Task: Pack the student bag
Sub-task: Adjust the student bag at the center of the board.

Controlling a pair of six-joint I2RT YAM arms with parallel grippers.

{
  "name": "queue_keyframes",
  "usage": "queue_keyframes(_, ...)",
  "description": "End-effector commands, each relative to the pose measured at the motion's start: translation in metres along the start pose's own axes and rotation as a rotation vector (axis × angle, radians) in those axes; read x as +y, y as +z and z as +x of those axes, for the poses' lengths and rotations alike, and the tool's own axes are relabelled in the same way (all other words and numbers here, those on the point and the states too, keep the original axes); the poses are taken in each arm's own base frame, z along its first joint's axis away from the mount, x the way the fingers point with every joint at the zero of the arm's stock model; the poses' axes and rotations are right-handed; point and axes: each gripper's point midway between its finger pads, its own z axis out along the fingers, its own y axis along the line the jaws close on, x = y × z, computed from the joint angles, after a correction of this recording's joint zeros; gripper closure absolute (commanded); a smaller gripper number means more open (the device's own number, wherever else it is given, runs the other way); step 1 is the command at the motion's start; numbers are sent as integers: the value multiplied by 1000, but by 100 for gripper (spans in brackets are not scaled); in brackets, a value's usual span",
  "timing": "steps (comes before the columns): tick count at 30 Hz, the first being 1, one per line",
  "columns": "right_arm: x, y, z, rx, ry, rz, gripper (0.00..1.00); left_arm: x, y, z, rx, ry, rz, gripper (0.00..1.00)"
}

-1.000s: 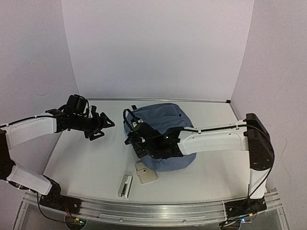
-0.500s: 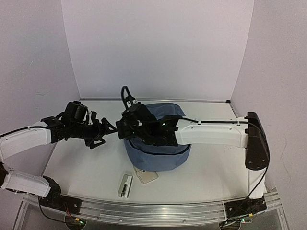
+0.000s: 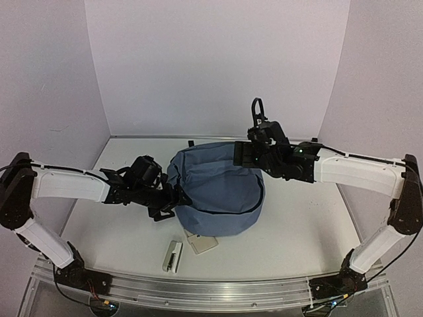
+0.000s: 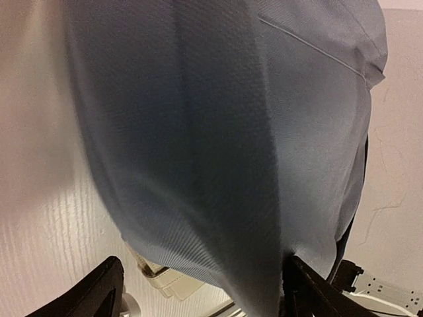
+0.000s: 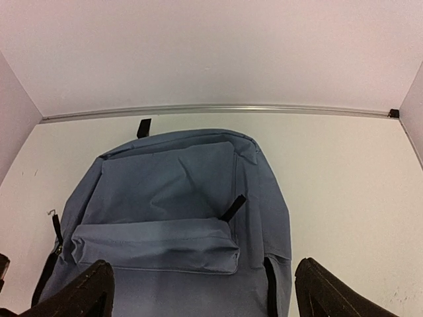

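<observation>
The student bag (image 3: pixel 215 191), slate-blue with black zip trim, sits bulging in the middle of the table. My left gripper (image 3: pixel 173 201) is low against its left side. In the left wrist view the bag's fabric (image 4: pixel 218 132) fills the frame; the left gripper (image 4: pixel 203 264) is open, a fold of cloth bulges between the fingers and the right fingertip (image 4: pixel 301 281) touches it. My right gripper (image 3: pixel 241 155) hovers above the bag's far right edge. From there the bag's front pocket (image 5: pixel 155 244) shows below the open right gripper (image 5: pixel 205 264), which holds nothing.
A pale pinkish-beige case (image 3: pixel 200 242) lies half under the bag's near edge, also seen as the beige case (image 4: pixel 165 281). A small white and grey object (image 3: pixel 173 255) lies just in front of it. White walls close the back and sides; a metal rail (image 3: pixel 211 290) runs along the front.
The right gripper let go of the bag's near left, opened, and swung up to the far right. The left arm moved right to the bag's left side. The bag now stands fuller.
</observation>
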Motion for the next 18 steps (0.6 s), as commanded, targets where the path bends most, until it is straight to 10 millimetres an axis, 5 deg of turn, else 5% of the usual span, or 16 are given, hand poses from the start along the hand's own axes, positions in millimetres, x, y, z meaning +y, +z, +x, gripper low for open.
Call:
queue_keyframes(1, -3, -7, 13, 23, 24, -11, 7, -50, 10, -12, -27, 37, 120, 25)
queue_keyframes(3, -3, -6, 20, 38, 26, -15, 8, -46, 14, -15, -36, 37, 95, 47)
queue_keyframes(5, -4, -6, 24, 47, 32, -17, 9, -40, 13, -17, -49, 31, 62, 81)
queue_keyframes(7, -6, -7, 26, 53, 36, -18, 10, -38, 3, -21, -81, 36, 40, 97)
queue_keyframes(12, -11, -12, 25, 45, 52, -16, 10, -32, -43, -45, -150, 108, -12, 100)
queue_keyframes(18, -10, -16, 22, 43, 70, -29, 10, 11, -113, -116, -235, 126, -55, 99)
